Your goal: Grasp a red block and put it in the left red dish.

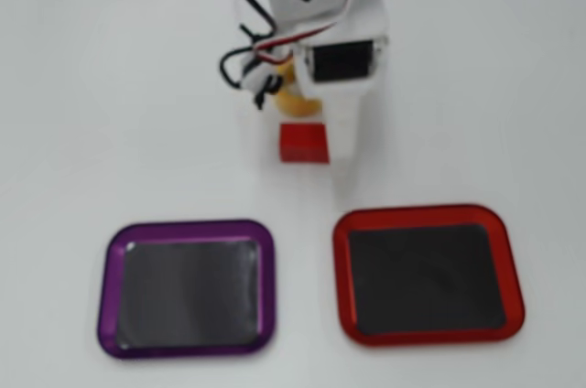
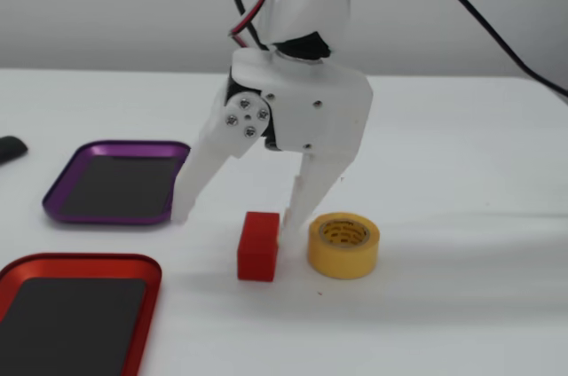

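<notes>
The red block [image 2: 258, 246] lies on the white table just left of a yellow tape roll [image 2: 343, 245] in the fixed view. My gripper [image 2: 235, 221] hangs open over the block. Its right finger [image 2: 297, 203] comes down between block and roll, and its left finger [image 2: 197, 181] is splayed out to the block's left, clear of it. Nothing is held. The red dish [image 2: 84, 261] sits at the lower left, empty. In the blurred overhead view the block [image 1: 303, 143] shows below the arm's white body [image 1: 334, 59], and the red dish [image 1: 341, 278] is at the lower right.
A purple-rimmed tray [image 2: 55, 201] lies behind the red dish, at the lower left in the overhead view [image 1: 108, 287]. The arm partly covers the tape roll [image 1: 295, 102] from above. A dark object [image 2: 9, 148] pokes in at the fixed view's left edge.
</notes>
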Motion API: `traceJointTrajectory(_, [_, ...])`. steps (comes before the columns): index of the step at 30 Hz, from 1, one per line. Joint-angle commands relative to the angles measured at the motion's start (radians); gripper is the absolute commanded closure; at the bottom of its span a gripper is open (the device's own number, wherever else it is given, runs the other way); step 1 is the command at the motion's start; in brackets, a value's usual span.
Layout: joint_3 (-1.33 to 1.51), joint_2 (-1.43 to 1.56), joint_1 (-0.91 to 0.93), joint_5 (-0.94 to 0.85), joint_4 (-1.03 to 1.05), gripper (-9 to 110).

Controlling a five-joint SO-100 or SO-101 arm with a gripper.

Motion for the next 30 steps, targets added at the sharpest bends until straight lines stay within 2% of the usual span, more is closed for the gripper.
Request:
traceJointTrajectory(1, [-0.02,0.009,0.031,-0.009,-0.012,73])
traceJointTrajectory(16, [0.043,0.008,0.044,-0.043,-0.017,73])
traceJointTrajectory(30, [0.206,0.009,0.044,-0.046,-0.172,75])
